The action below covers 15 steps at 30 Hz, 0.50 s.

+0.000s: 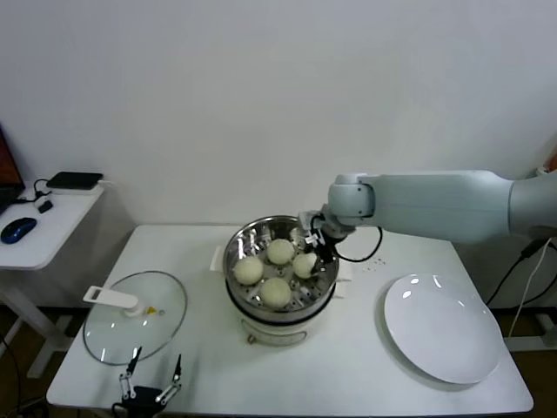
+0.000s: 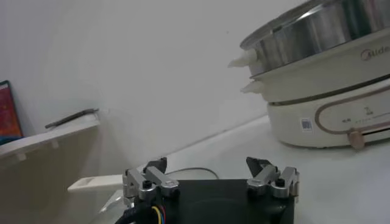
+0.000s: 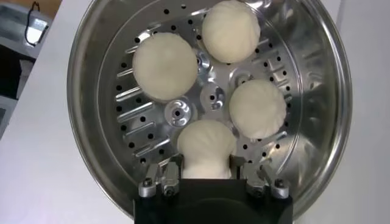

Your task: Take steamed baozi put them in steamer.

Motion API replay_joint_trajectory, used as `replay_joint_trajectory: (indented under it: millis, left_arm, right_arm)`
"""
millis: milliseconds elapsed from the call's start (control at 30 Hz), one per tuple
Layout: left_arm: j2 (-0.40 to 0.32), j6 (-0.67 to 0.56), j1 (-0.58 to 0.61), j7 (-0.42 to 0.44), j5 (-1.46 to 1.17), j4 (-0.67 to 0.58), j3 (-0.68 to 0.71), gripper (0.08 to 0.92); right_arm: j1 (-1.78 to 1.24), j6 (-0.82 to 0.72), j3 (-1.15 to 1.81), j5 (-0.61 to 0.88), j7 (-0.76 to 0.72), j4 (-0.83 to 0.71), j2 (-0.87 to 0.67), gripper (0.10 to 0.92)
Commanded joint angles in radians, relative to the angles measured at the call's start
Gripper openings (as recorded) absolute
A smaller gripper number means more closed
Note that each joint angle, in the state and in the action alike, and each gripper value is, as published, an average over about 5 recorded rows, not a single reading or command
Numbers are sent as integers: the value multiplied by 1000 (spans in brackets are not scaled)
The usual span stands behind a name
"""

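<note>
The steamer [image 1: 237,246] stands at the table's middle, a steel perforated basket on a white cooker base [image 1: 277,332]. Three steamed baozi [image 1: 249,270] [image 1: 279,251] [image 1: 276,292] lie loose in it. My right gripper [image 1: 312,248] reaches in from the right and is opening around a fourth baozi [image 1: 305,264]. In the right wrist view the fourth baozi [image 3: 206,149] sits between the fingers of my right gripper [image 3: 206,167] low in the basket, beside the others [image 3: 164,66] [image 3: 231,30] [image 3: 257,108]. My left gripper [image 1: 152,379] is parked open and empty at the table's front left [image 2: 207,167].
A glass lid [image 1: 135,315] with a white handle lies left of the steamer. A large white plate [image 1: 442,326] lies bare at the right. A side table [image 1: 52,235] at far left holds a mouse [image 1: 17,230] and a black box [image 1: 74,180]. The steamer's side shows in the left wrist view [image 2: 317,30].
</note>
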Motion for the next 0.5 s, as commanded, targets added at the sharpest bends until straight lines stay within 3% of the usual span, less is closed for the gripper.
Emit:
replay_joint_trajectory:
  millis: [33, 300, 433, 500]
  left_arm:
    - [2, -1, 5, 0, -1, -5, -1, 823]
    - [3, 2, 16, 4, -1, -26, -2, 823]
    - [3, 3, 21, 3, -2, -36, -5, 823]
    - [3, 1, 23, 2, -2, -37, -5, 823]
  right_arm:
    - [3, -2, 4, 9, -3, 9, 2, 571]
    - [148, 39, -72, 83, -53, 50, -69, 787]
    - [195, 33, -67, 110, 0, 51, -158, 819]
    - [185, 20, -31, 144, 109, 70, -226, 822]
